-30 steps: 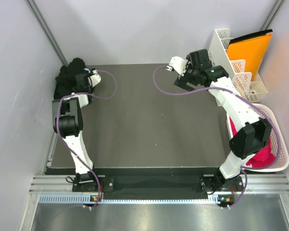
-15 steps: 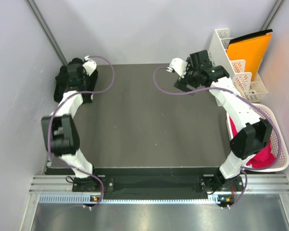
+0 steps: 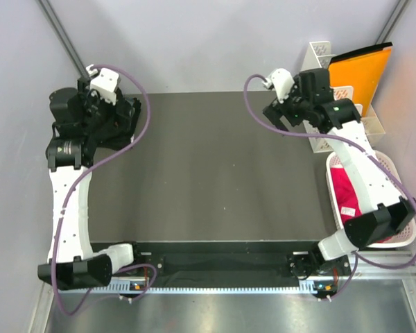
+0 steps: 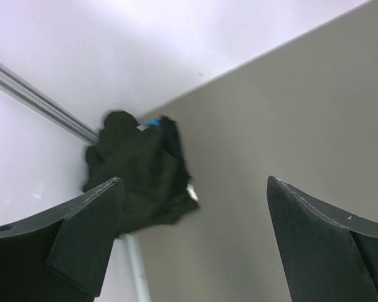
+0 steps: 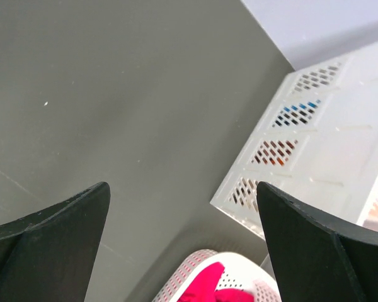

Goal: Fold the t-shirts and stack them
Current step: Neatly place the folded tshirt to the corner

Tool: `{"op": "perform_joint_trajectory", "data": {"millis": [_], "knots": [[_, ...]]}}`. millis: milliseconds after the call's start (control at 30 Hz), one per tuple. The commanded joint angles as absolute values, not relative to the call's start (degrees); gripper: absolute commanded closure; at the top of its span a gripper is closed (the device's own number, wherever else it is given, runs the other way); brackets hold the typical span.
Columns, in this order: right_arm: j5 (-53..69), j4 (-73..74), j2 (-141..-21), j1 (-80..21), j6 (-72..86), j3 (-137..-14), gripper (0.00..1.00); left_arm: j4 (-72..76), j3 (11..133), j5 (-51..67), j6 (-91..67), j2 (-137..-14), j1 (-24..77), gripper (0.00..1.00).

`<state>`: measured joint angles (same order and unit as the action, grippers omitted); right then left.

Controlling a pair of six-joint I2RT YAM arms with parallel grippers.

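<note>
Left wrist view: black t-shirts [image 4: 138,173] bunched in the far left corner of the table [image 4: 290,126], against the wall.
Left gripper [image 4: 198,251]: jaws wide, nothing between them, apart from the bundle.
Right gripper [image 5: 183,251]: jaws wide, empty, over bare table near the white rack [image 5: 302,157].
Basket [image 3: 396,175]: white, pink cloth [image 3: 344,191] inside, at the table's right edge.

Robot lab test cell: plain enclosure walls [image 3: 215,41], alu frame rail [image 3: 395,267] w/ left arm [image 3: 64,208] & right arm [image 3: 366,170] bolted on, dark table mat [image 3: 215,173], white storage rack [image 3: 320,52].
</note>
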<state>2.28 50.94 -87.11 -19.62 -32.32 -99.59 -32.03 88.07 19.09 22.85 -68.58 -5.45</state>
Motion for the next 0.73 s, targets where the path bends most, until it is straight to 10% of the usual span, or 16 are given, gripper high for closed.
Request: {"op": "perform_joint_trajectory", "data": {"millis": [0,700], "knots": [[3.1,49.3,-81.4,-17.5,-27.7,-98.6,0.00,-35.7,83.7,21.0,14.7,-64.8,-5.4,0.01],[-0.3,43.6,-75.7,-15.3,-23.7,-90.5,0.00,-33.1,81.8,17.4,11.5,-63.7,-5.4,0.01]]}}
